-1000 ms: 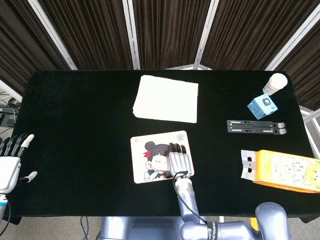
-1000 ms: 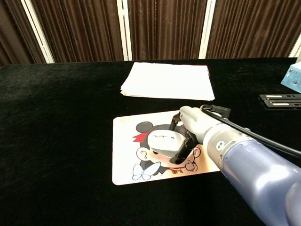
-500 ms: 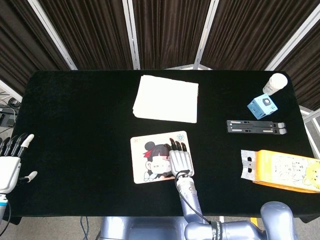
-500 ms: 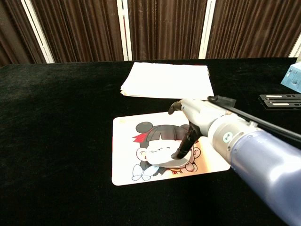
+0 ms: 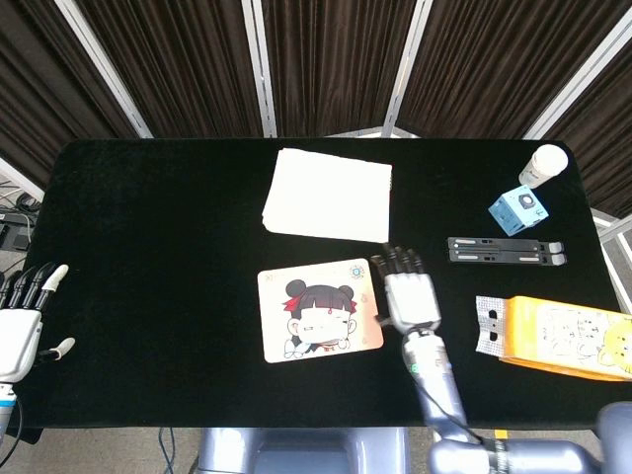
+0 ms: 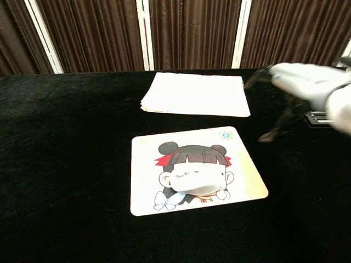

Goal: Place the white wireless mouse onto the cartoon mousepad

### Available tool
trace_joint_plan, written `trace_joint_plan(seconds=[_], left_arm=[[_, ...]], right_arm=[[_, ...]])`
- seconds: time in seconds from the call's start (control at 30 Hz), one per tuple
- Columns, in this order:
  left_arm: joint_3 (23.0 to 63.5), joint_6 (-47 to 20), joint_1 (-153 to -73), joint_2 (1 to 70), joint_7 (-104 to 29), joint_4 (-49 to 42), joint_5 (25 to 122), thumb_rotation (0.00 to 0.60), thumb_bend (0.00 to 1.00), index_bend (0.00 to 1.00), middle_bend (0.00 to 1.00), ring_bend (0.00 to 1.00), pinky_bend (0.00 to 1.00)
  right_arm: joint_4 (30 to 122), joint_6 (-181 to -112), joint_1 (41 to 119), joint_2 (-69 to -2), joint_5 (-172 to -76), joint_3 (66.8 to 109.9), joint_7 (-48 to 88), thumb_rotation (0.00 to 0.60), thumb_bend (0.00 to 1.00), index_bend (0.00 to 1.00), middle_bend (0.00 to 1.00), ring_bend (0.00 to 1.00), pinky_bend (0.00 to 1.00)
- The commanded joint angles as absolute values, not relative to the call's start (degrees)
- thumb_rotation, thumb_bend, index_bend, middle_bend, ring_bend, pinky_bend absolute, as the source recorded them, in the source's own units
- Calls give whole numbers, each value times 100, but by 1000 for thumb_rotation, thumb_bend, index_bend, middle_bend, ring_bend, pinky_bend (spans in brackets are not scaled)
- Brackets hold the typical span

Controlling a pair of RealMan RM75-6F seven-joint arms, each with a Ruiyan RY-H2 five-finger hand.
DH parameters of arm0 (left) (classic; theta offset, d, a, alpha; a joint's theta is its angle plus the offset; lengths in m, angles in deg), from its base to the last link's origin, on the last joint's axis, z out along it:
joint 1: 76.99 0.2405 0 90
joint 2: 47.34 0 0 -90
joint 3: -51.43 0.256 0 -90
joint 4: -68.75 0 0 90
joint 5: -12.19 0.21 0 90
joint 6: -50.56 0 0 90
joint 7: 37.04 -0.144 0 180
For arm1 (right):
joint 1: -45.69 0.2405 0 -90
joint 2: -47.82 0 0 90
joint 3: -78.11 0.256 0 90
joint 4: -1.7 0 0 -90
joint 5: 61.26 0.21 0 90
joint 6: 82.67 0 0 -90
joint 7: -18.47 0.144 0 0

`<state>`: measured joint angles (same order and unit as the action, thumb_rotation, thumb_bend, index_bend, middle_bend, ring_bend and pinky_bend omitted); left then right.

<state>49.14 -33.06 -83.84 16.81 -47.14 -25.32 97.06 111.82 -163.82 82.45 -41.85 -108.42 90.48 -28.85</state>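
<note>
The white wireless mouse (image 6: 193,186) lies on the cartoon mousepad (image 6: 241,170), a low pale rounded shape near the pad's middle, over the printed girl's face, where its outline is hard to tell from the print; nothing touches it. In the head view the mouse (image 5: 321,324) blends in the same way with the mousepad (image 5: 276,341), which lies flat on the near middle of the black surface (image 5: 158,227). Just right of the pad hovers the right robot hand (image 5: 410,298), palm down, fingers spread apart and holding nothing; the chest view shows it (image 6: 307,82) blurred at the far right. The left robot hand (image 5: 20,321) hangs at the near left edge of the surface, fingers apart and empty. Beyond the pad lies a white paper stack (image 5: 329,195). To the right lie a black folded stand (image 5: 507,251), beyond it a blue cube (image 5: 520,208) and a white bottle (image 5: 543,165), and nearer, an orange packet (image 5: 558,336).
</note>
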Motion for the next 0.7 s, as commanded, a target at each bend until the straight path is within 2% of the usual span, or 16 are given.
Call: trace_joint_plan(seconds=[0.03,0.17,0.3,0.53,0.7], left_arm=[[4913,-3317,-8382,1686,-4728,-2530,9712,600,1,0,0,0,0],[4922,-3308,-8391,1683,-4725,-2534,9741,600,0,0,0,0,0],[4947,-3200,-8446,1593,-4641,-2648,9789,600,1,0,0,0,0],[5015,-2543,-8848,1067,-4562,-3468,10013,600,0,0,0,0,0],[4802,-2044,-9255,894,-4975,-4100,9765,600,0,0,0,0,0]], right_arm=[[11477,-16319,7771,-3319,-11727,8514,-2228,600,123,140,0,0,0],[11332,-16450,7329,-2837,-12570,8117,-1364,600,124,140,0,0,0],[10800,-16670,6973,-2757,-13333,7843,-514,600,124,140,0,0,0],[10160,-16887,6793,-2934,-14064,7900,366,600,127,140,0,0,0],[9979,-17063,6715,-3076,-14477,7976,655,600,129,140,0,0,0]])
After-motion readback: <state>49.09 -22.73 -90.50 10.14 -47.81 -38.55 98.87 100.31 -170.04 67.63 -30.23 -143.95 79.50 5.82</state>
